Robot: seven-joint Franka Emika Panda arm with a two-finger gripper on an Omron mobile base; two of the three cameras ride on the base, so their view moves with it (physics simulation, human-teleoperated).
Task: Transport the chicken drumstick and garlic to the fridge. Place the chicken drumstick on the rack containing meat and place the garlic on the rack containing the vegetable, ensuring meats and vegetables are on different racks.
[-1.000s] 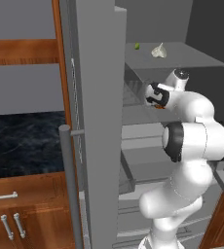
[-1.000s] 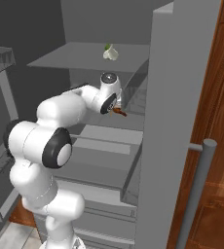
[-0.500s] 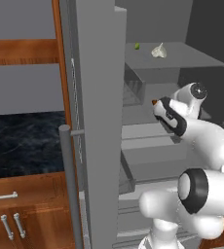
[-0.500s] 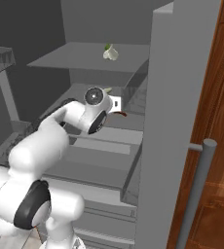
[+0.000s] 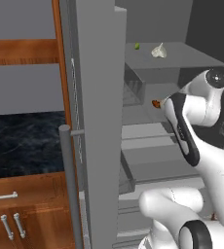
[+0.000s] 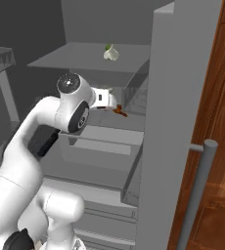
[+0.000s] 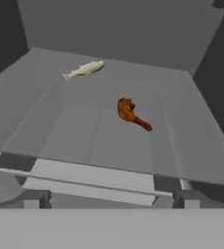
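Interior of the fridge (image 5: 97, 146) with both items delivered. In the hand view the chicken drumstick (image 7: 131, 113) lies free on the rack containing meat (image 7: 60, 121), ahead of the camera at about 12 o'clock and well apart from it; its long axis runs from 10 o'clock, where the thick end sits, to 4 o'clock, where the thin end points. A pale fish (image 7: 84, 69) rests farther back on the same shelf at about 11 o'clock, apart from the drumstick, which marks this level as the meat level. The gripper (image 6: 109, 100) stands with its jaws spread wide and nothing between them, just in front of the shelf's front edge; in the right base view the drumstick (image 6: 119, 112) shows just beyond it at 4 o'clock. One level up, the garlic (image 5: 158, 50) sits on the rack containing the vegetable (image 5: 192, 56), with the vegetables (image 5: 137, 46), a small green item, near it at 9 o'clock and not touching. Meat and produce thus occupy different levels, so the placing appears complete. Any coming move would be a retreat, and it turns on the drumstick lying straight ahead of the open hand: a pull directly backward keeps clear of it. The shelf is flat, smooth and pale grey, bounded by side walls, with the open door panel close beside the arm, leaving moderate room to draw out.
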